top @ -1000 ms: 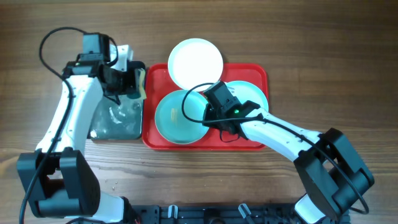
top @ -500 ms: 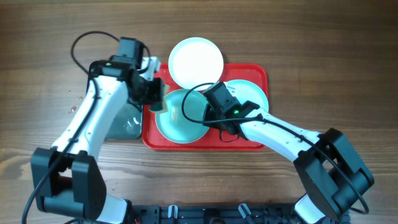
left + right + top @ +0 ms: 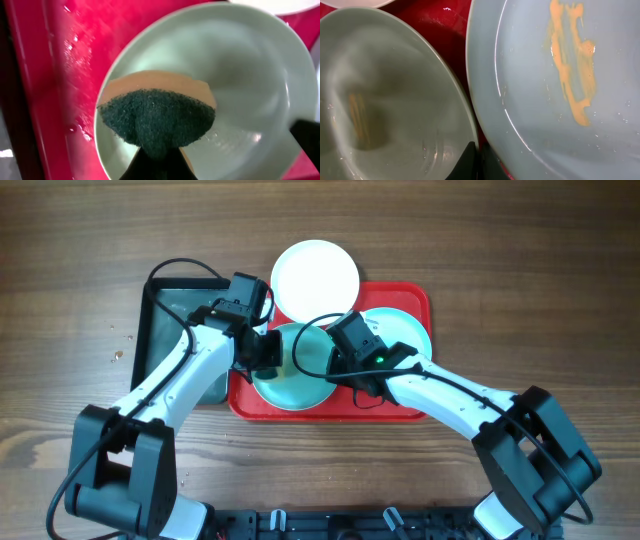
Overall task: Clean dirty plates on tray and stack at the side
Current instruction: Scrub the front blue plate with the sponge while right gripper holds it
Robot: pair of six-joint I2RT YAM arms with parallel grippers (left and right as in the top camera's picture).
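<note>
- Big red tray (image 3: 418, 298) in the middle of the wooden table (image 3: 530, 240), with a smaller black tray (image 3: 160, 305) just beside it at 9 o'clock.
- White plate (image 3: 315, 277) at 12 o'clock on the red tray, partly hanging over the rim.
- First turquoise plate (image 3: 300, 380) at 7 o'clock on the red tray, second turquoise plate (image 3: 408, 332) at 3 o'clock, their edges close but not touching.
- Left gripper (image 3: 268, 352) over the 9 o'clock side of the first turquoise plate, jaws clamped on a sponge (image 3: 157, 117).
- Green scrubby side of the sponge facing the wrist camera, tan side behind it; touching the plate or just above it, hard to tell.
- Right gripper (image 3: 474, 162) at the 3 o'clock edge of the first turquoise plate, jaws squeezed on its rim.
- Thick orange smear (image 3: 570, 65) on the second turquoise plate.
- Faint orange streak (image 3: 357, 117) and wet shine inside the first turquoise plate.
</note>
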